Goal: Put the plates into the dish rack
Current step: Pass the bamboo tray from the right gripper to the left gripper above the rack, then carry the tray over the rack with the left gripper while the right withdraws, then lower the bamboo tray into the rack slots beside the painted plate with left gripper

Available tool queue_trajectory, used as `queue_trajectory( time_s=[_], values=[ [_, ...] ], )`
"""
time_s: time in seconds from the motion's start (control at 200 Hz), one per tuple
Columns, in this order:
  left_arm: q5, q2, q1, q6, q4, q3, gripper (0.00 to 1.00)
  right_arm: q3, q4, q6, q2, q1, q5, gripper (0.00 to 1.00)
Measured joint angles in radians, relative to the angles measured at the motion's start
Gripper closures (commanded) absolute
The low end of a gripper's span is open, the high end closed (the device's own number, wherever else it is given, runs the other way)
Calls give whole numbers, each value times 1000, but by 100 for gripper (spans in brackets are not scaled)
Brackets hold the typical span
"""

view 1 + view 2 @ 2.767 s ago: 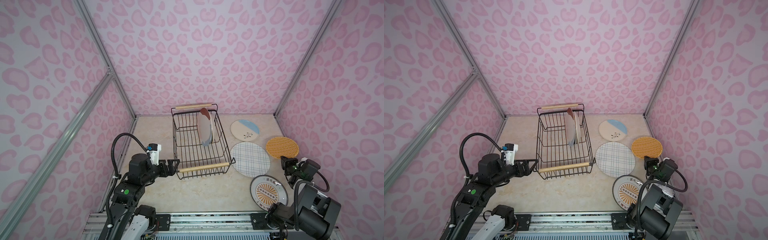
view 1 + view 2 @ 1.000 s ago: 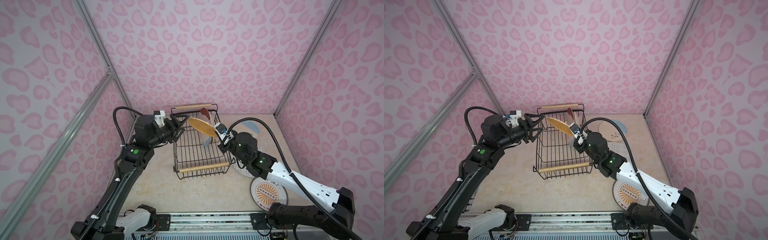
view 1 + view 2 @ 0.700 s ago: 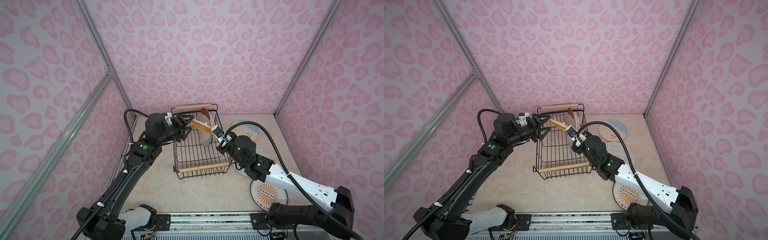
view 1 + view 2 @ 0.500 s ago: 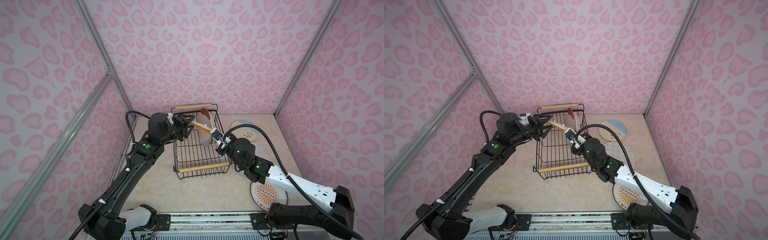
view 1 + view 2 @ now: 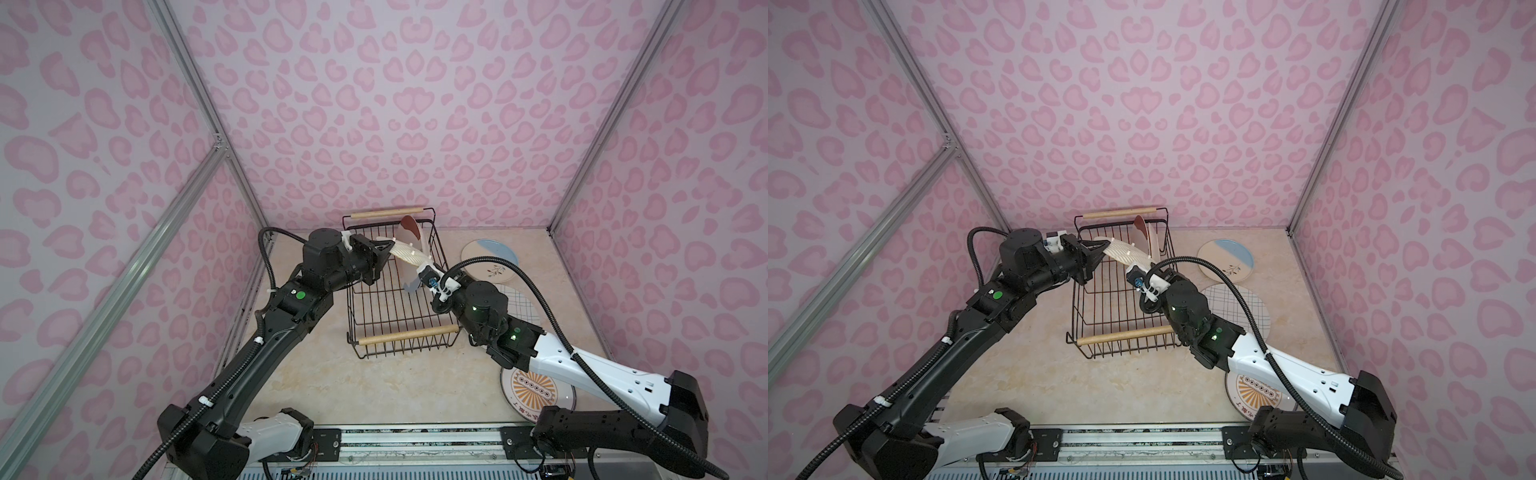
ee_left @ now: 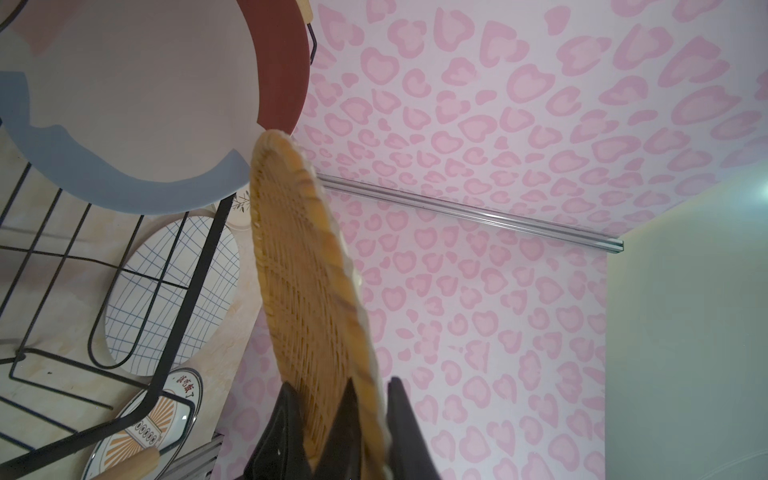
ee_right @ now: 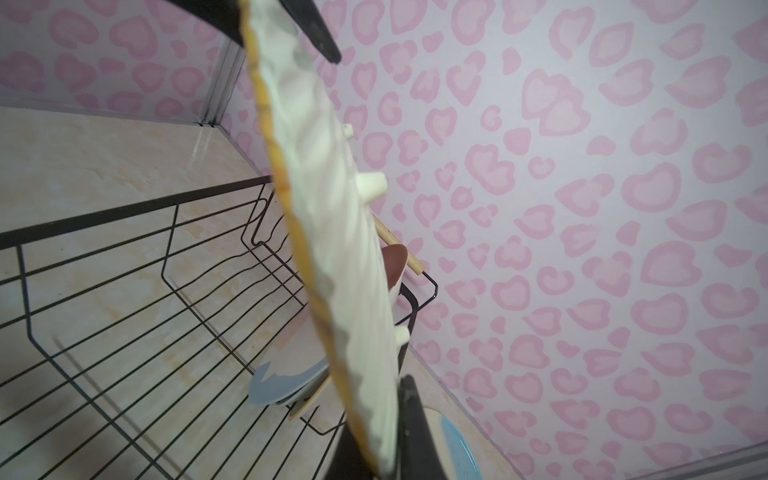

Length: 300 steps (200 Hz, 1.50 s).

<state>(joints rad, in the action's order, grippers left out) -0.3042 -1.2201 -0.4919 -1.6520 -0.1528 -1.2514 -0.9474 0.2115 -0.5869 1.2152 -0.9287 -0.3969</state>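
The yellow woven-look plate hangs tilted over the far end of the dish rack, held from both sides. My left gripper is shut on its left rim. My right gripper is shut on the opposite rim. The left wrist view shows the plate's woven face, the right wrist view its pale underside. A colour-blocked plate stands on edge in the rack, another close behind it.
Right of the rack, three plates lie flat on the table: cream-and-blue with a sprig, blue-gridded partly under my right arm, and orange sunburst at the front. Pink patterned walls close in on three sides.
My left gripper has moved right to the woven plate and shut on its rim. The right gripper has stayed shut on it, and the plate now tilts more steeply.
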Motion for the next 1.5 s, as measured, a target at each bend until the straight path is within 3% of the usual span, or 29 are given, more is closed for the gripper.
queue_trajectory(
  time_s=[0.17, 0.395, 0.56, 0.755, 0.85, 0.95, 1.075, 1.22, 1.5],
  values=[
    [5, 26, 0, 12, -2, 23, 97, 2, -2, 51, -39, -18, 8, 52],
    [61, 79, 1, 147, 18, 22, 97, -54, -108, 237, -161, -29, 23, 41],
    [109, 134, 1, 371, -15, -21, 97, -68, -239, 399, -236, 0, 56, 31],
    [148, 135, 2, 688, -126, -81, 97, -8, -341, 598, -336, 179, 154, 20],
    [154, 91, 4, 827, -199, -120, 97, 55, -347, 711, -381, 329, 243, 2],
    [153, 12, 6, 952, -257, -182, 97, 120, -342, 811, -407, 471, 377, 2],
    [151, -97, 8, 1072, -292, -232, 97, 180, -329, 896, -423, 562, 486, 2],
    [159, -212, 17, 1149, -320, -259, 97, 240, -298, 946, -459, 596, 553, 2],
    [164, -425, 41, 1187, -312, -323, 97, 288, -284, 970, -491, 617, 557, 2]
  ],
)
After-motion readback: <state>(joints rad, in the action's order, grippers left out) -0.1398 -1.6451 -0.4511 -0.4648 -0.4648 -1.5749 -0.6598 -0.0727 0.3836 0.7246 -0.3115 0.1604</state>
